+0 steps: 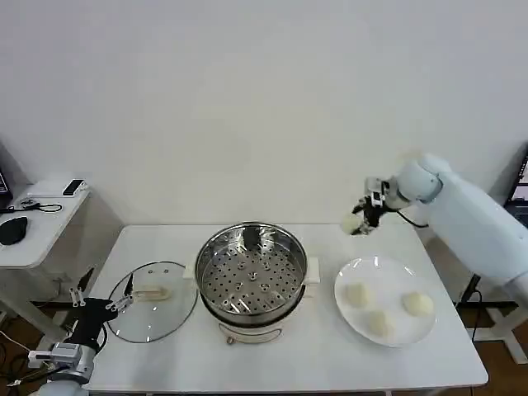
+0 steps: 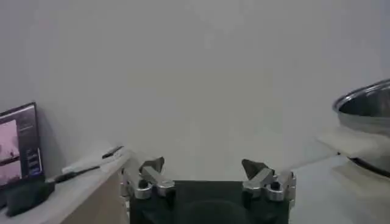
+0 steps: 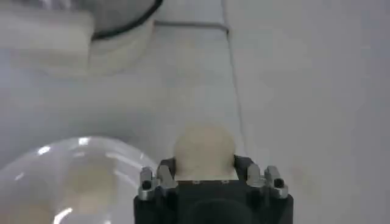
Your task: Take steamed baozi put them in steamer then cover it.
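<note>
Right tool (image 1: 360, 223) raised at right of centre, above worktop (image 1: 289, 355), pinching one baozi (image 3: 204, 149). Three baozi (image 1: 355, 294) on plate (image 1: 351, 318), lower right. Steamer (image 1: 250, 268) at centre, tray bare. Cover (image 1: 153, 312) flat on worktop, lower left. Left tool (image 1: 106, 298) spread, idle just beside cover, lower left.

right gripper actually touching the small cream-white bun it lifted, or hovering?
Touching. In the right wrist view the right gripper has the small round cream-white dough bun seated between its fingers with no gap; the head view shows the bun held above the white table.
</note>
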Motion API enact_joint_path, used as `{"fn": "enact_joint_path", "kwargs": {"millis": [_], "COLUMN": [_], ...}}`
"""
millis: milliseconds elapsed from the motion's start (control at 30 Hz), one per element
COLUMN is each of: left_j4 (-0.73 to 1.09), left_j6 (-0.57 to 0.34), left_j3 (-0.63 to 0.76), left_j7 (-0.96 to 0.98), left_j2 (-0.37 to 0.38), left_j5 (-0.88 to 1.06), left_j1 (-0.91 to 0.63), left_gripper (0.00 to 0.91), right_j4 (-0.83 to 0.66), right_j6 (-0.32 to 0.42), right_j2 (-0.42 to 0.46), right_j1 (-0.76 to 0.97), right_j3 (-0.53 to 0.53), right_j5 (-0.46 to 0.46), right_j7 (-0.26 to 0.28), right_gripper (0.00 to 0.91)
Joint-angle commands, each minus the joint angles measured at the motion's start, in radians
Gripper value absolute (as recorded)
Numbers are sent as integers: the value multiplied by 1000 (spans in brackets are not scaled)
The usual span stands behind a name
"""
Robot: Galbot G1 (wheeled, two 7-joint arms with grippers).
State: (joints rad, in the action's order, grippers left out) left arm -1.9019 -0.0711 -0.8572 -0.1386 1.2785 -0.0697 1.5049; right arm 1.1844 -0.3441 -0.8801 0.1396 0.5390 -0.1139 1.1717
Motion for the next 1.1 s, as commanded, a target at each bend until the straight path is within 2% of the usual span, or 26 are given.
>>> {"fn": "enact_joint_path", "kwargs": {"millis": [33, 133, 233, 300, 333, 400, 500, 567, 600, 633, 833, 1100], "left_j4": [-4, -9, -12, -12, -12, -11, -13, -13, -11, -10, -10, -8], "left_j6": [-2, -3, -3, -3, -3, -2, -1, -1, -1, 0, 1, 2], "left_j3": [-1, -1, -4, -6, -7, -8, -5, -4, -3, -3, -2, -2], "left_j7": [2, 7, 7, 8, 8, 10, 11, 10, 10, 10, 9, 6], "left_j2": [2, 5, 3, 2, 2, 2, 1, 3, 4, 5, 8, 6], "left_j5": [-1, 0, 2, 2, 2, 3, 11, 17, 18, 22, 32, 42], "left_j1": [4, 12, 18, 20, 21, 23, 28, 31, 31, 30, 40, 48], "left_gripper": [907, 907, 907, 907, 907, 907, 907, 907, 907, 907, 907, 907], "right_j4": [-43, -81, -93, -108, -122, -147, -152, -153, -153, -132, 19, 35], "right_j6": [45, 86, 177, 270, 383, 513, 635, 735, 735, 775, 848, 893], "right_j2": [-127, -186, -221, -237, -253, -270, -277, -294, -294, -311, -343, -380], "right_j1": [181, 178, 182, 185, 188, 190, 201, 207, 207, 204, 195, 180], "right_j3": [106, 65, 61, 62, 64, 69, 106, 131, 131, 132, 150, 201], "right_j5": [72, 71, 67, 92, 123, 160, 219, 192, 192, 115, -169, -229], "right_j7": [33, 102, 135, 159, 182, 193, 200, 202, 202, 201, 185, 175], "right_gripper": [645, 645, 645, 645, 645, 645, 655, 655, 655, 645, 655, 645]}}
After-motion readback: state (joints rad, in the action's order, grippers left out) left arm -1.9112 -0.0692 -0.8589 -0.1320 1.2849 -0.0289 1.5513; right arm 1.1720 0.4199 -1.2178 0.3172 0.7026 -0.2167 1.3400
